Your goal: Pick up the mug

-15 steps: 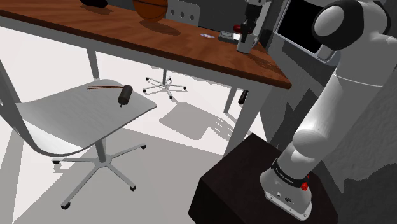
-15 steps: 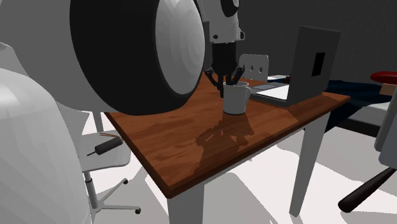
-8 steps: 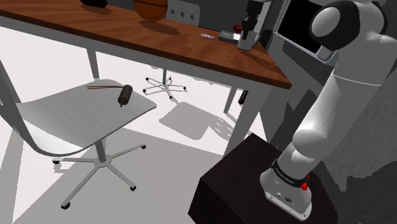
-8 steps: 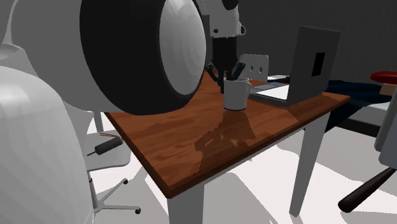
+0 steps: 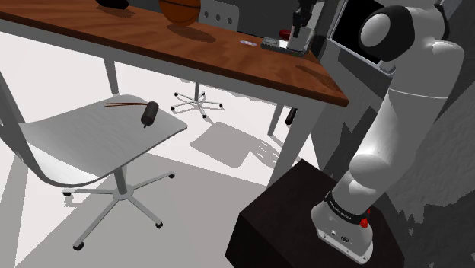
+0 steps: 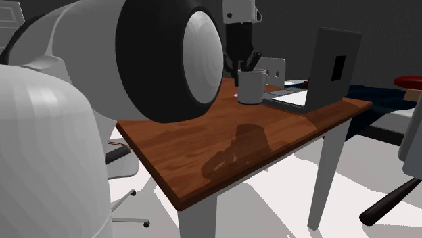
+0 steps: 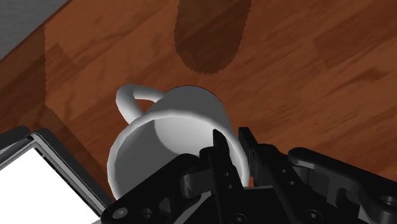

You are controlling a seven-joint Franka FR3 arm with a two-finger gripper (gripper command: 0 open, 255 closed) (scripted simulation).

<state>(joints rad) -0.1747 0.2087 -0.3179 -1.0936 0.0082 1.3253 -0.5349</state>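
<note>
**A:** Pincer state?

**B:** Gripper [image 7: 233, 149] is clenched on the mug [image 7: 172, 133]. One finger sits inside the mouth and one outside, with the wall clasped between them.

**A:** Mug position?

**B:** Right under the hand, over the table [image 7: 305, 76] and near the laptop [image 6: 331, 67]. Its shadow [image 7: 210, 32] lies apart from its base, so I judge it clear of the wood.

**A:** Axis and heading?

**B:** The long axis is upright in the second exterior view, in line with the fingers. The mouth faces up into the hand. The handle [image 7: 130, 98] juts sideways, roughly across the mouth from the grip point.

**A:** What does the next move turn on?

**B:** The offset. The grip is on one spot of the rim, so the body hangs beside the fingers, not between them. My judgement: travel straight up along the mug's axis. Any sideways swing could let it pivot about the pinch.
</note>
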